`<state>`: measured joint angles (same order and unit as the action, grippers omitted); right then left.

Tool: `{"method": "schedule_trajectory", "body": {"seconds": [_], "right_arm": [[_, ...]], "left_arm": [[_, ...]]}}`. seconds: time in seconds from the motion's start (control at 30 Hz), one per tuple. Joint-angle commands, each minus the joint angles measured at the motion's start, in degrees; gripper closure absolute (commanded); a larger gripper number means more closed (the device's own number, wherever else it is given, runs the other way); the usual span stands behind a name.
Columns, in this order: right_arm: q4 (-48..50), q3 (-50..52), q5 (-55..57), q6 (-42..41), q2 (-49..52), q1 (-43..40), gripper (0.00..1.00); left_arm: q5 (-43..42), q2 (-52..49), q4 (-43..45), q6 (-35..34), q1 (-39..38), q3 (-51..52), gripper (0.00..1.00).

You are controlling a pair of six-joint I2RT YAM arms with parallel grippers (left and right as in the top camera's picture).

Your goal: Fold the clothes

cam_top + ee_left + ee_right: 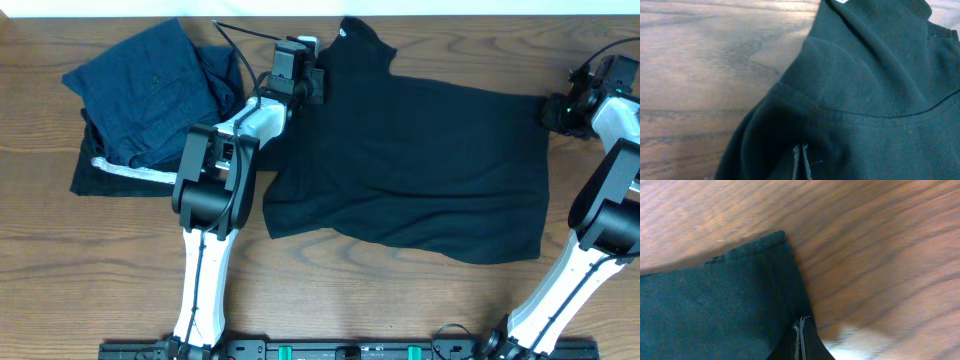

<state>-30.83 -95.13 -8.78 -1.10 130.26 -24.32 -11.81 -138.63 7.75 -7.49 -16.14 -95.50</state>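
Black fabric pinched at two points, ready for a fold.
The left end effector (802, 161) is closed on the shoulder of the top (420, 170), the right end effector (801, 339) on its far corner; both should open next and close again to regrip. The top is spread mid-counter (400, 300); navy garments (150, 90) are stacked near its left side and should be avoided.

Bare table (400, 300) in front of the black top (420, 160); navy folded pile (150, 90) near its left
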Motion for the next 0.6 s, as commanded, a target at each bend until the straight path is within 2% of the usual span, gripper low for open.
{"method": "schedule_trajectory", "body": {"seconds": [0.0,0.17,0.3,0.33,0.4,0.47,0.57], "right_arm": [[-0.13,0.81,8.15,2.10,3.58,-1.20,0.99],[3.78,0.52,6.75,2.08,3.56,-1.20,0.96],[3.52,-2.73,1.66,2.05,3.10,-1.18,0.71],[2.34,-4.31,0.22,2.01,2.58,-1.16,0.61],[-1.01,-7.61,-1.64,1.75,1.31,-1.16,0.49],[-5.79,-11.08,-2.91,0.72,-0.46,-1.16,0.43],[-14.23,-15.52,-3.28,-0.70,-4.20,-1.16,0.41]], "left_arm": [[0.66,-4.13,-0.68,-0.04,1.77,0.35,0.94],[0.59,-3.87,2.01,-0.02,2.62,-1.86,0.94],[0.24,-1.62,1.29,-0.02,2.84,-6.93,0.94],[0.24,-0.15,0.83,0.00,2.86,-8.13,0.94],[0.26,3.54,-1.44,-0.02,2.86,-10.01,0.94],[0.26,8.59,-5.16,-0.02,2.84,-10.38,0.94],[0.70,17.79,-16.98,-0.02,2.86,-10.38,0.92]]}}
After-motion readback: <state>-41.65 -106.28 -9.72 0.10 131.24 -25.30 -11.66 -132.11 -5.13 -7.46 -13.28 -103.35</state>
